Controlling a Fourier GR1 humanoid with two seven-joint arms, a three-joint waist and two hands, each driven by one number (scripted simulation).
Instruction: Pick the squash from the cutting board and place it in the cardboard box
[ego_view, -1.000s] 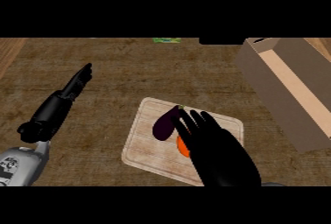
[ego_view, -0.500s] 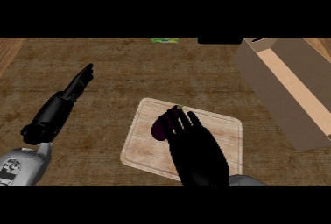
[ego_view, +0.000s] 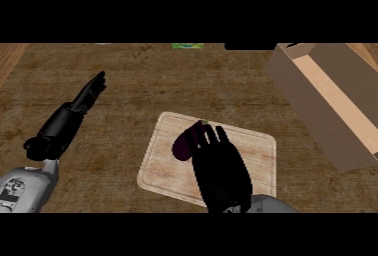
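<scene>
At the board's (ego_view: 255, 150) centre our right hand (ego_view: 218, 167) lies flat, fingers straight over the dark eggplant (ego_view: 181, 145); box (ego_view: 325, 100) at two o'clock, left hand (ego_view: 77, 110) released at nine.

— Any lettering on the cardboard box (ego_view: 336, 102)?
— None. Plain brown walls, no label, no print.
— On the cutting board (ego_view: 255, 150)?
— Only wood grain, no brand or number.
— The small green thing (ego_view: 188, 46) at the counter's far edge?
— Possibly a printed pack, but far too small to read.
— Dark marks on the left forearm's grey shell (ego_view: 16, 187)?
— Visible, yet not legible as letters or digits.
</scene>
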